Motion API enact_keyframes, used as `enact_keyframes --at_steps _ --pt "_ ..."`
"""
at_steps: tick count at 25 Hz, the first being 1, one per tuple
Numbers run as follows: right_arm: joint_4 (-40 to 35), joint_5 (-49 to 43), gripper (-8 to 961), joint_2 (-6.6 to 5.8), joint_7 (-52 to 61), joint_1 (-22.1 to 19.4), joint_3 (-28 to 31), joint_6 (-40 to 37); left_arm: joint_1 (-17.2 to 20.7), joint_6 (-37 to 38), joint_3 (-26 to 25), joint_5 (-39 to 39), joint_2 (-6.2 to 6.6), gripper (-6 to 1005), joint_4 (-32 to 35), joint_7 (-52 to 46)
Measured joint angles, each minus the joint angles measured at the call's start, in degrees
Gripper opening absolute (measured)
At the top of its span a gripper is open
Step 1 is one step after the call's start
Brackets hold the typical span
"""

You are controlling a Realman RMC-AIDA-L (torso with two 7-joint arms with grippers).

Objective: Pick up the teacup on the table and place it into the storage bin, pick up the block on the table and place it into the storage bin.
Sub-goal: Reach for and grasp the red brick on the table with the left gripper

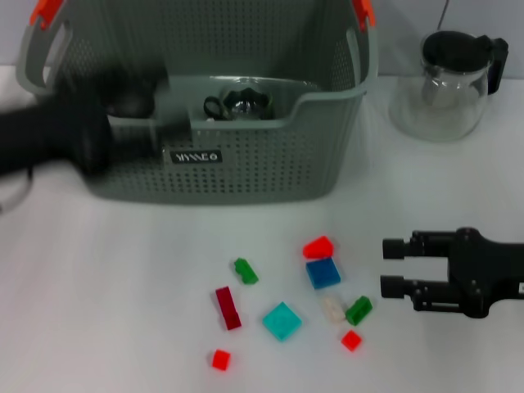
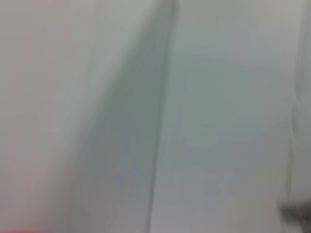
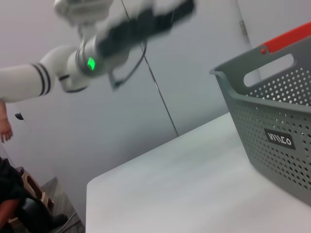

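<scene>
The grey perforated storage bin (image 1: pixel 246 168) stands at the back of the table, and its corner shows in the right wrist view (image 3: pixel 272 121). A clear glass teacup (image 1: pixel 241 104) with a dark handle lies inside it. Several small blocks lie in front of the bin, among them a red wedge (image 1: pixel 318 246), a blue block (image 1: pixel 323 273) and a cyan block (image 1: pixel 282 321). My left arm is blurred over the bin's left front, with its gripper (image 1: pixel 173 127) at the bin's rim. My right gripper (image 1: pixel 393 267) is open just right of the blocks, holding nothing.
A glass pot (image 1: pixel 446 82) with a black lid and handle stands to the right of the bin. More blocks, green (image 1: pixel 245 270), dark red (image 1: pixel 228 308) and small red (image 1: pixel 219 359), are scattered on the white table (image 1: pixel 98 286).
</scene>
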Motion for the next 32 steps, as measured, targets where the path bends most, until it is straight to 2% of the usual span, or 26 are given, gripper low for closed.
enact_keyframes --at_steps 1,4,6,10,15,16,23,27,32 --pt "0.00 0.00 653 0.00 0.07 0.07 0.01 0.00 1.36 0.19 1.17 3.72 -0.77 714 0.55 2.62" --pt "-0.01 0.00 653 0.01 0.14 0.13 0.01 0.00 3.19 -0.85 3.89 12.01 -1.80 748 -0.51 6.63" --pt "0.00 0.00 653 0.06 0.17 0.14 0.01 0.00 3.29 -2.46 4.95 16.88 -1.94 747 -4.29 9.18" --pt "0.00 -0.02 653 0.15 0.24 0.02 0.01 0.00 2.69 -5.62 5.32 21.30 -1.91 753 -12.00 16.53" --pt "-0.01 -0.02 653 0.19 0.25 -0.29 0.26 -0.03 2.55 -9.33 5.74 22.01 -1.98 762 -16.57 21.06" --pt "-0.01 -0.02 653 0.20 0.28 -0.32 0.26 -0.04 2.18 -12.10 5.85 22.46 -2.00 764 -18.93 21.45" --pt "0.00 -0.01 653 0.20 0.32 -0.10 0.36 -0.04 1.83 -17.54 9.13 23.26 -2.00 799 -21.24 22.75" --pt "0.00 -0.01 653 0.20 0.38 -0.01 0.37 -0.03 1.45 -19.52 9.35 23.17 -2.03 852 -22.38 25.38" --pt "-0.01 0.00 653 0.20 0.37 -0.12 0.44 -0.03 0.73 -22.96 9.36 22.50 -2.05 848 -24.67 28.84"
